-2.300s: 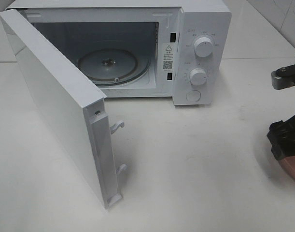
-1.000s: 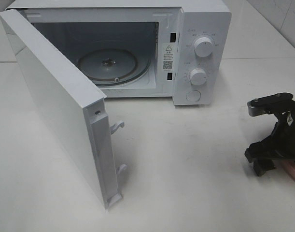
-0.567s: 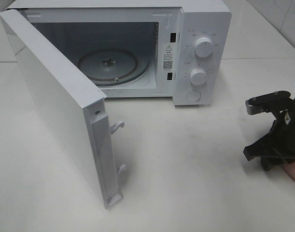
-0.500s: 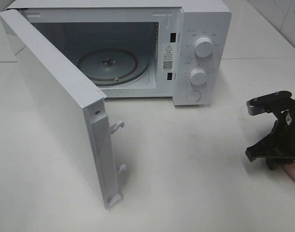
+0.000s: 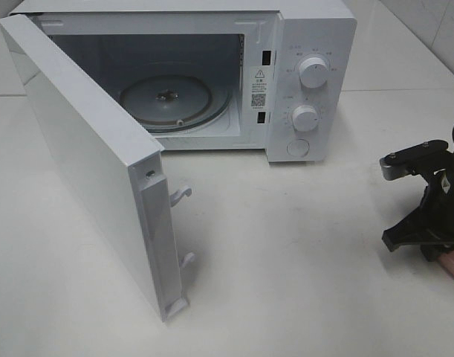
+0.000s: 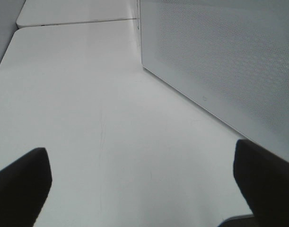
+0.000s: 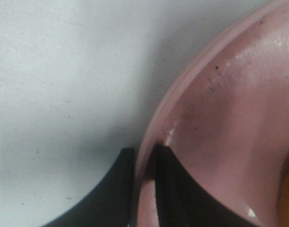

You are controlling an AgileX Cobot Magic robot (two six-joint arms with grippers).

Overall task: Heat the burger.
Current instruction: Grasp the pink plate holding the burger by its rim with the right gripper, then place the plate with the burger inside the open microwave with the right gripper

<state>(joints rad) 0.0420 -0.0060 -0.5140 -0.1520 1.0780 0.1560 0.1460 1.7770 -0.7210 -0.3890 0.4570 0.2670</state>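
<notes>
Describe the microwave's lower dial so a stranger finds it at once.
Find the white microwave, its door swung open. On the control panel at its right, the lower dial sits between the upper dial and a flat round button.

This looks like a kitchen corner staged for robot trials, not a lived-in home. A white microwave (image 5: 308, 44) stands on a plain white counter (image 5: 301, 260). Its door (image 5: 85, 163) is swung wide, showing a glass turntable (image 5: 167, 100) inside, and there are two dials (image 5: 313, 72) on the front panel. Pale wall tiles (image 5: 435, 30) rise behind the counter at the far right. The lab side shows in the right gripper (image 7: 145, 158), black and mechanical, which pinches the rim of a pink plate (image 7: 229, 118) lying on the counter's right side.
</notes>
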